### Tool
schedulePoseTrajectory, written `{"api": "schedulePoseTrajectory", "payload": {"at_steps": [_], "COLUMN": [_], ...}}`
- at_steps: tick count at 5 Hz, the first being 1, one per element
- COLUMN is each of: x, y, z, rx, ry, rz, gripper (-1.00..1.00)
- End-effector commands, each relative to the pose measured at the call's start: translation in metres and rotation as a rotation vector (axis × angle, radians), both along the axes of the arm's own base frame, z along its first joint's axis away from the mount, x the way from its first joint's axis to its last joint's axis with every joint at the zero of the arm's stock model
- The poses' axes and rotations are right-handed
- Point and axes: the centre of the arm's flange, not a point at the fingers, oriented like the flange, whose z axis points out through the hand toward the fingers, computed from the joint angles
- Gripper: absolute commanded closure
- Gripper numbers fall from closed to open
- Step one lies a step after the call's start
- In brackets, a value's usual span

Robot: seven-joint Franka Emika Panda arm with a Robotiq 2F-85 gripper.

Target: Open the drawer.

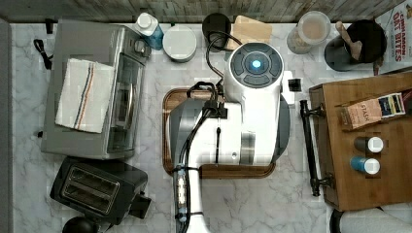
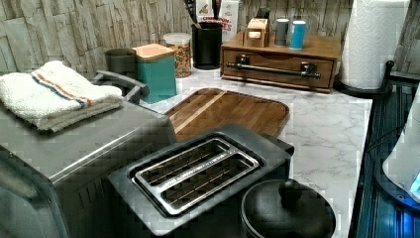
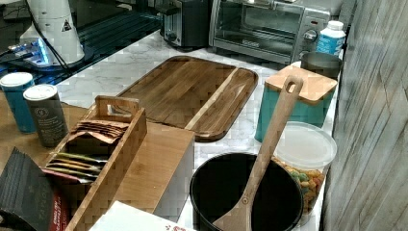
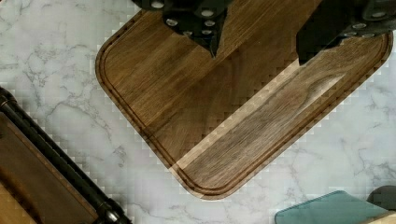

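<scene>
The gripper [image 4: 257, 49] is held part open above the wooden tray [image 4: 224, 116], gripping nothing. The drawer [image 2: 275, 69] is seen closed at the left view's far end, its black bar handle [image 2: 273, 70] separated from the tray's edge by bare marble counter [image 2: 322, 124].

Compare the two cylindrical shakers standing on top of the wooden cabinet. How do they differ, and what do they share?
The blue shaker has a bright blue body, while the grey shaker is dark grey. In the right view the grey shaker carries a small round emblem; the blue shaker shows no marking there. Both stand upright, side by side, with pale flat caps, on the cabinet above the drawer.
</scene>
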Motion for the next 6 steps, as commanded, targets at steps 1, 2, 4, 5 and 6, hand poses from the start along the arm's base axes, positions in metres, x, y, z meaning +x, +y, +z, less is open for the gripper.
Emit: {"api": "schedulePoseTrajectory", "payload": {"at_steps": [1, 2, 4, 5, 6], "x": [0.000, -0.018, -0.056, -0.065, -0.073], "y": [0.000, 0.007, -0.047, -0.080, -0.105], "z": [0.000, -0.007, -0.010, -0.018, -0.033], "rx": [-0.003, -0.049, 0.017, 0.037, 0.029], "ry": [0.001, 0.000, -0.014, -0.018, -0.040], "rz": [0.001, 0.113, 0.382, 0.477, 0.552], "gripper": [-1.00, -1.00, -1.00, -1.00, -1.00]}}
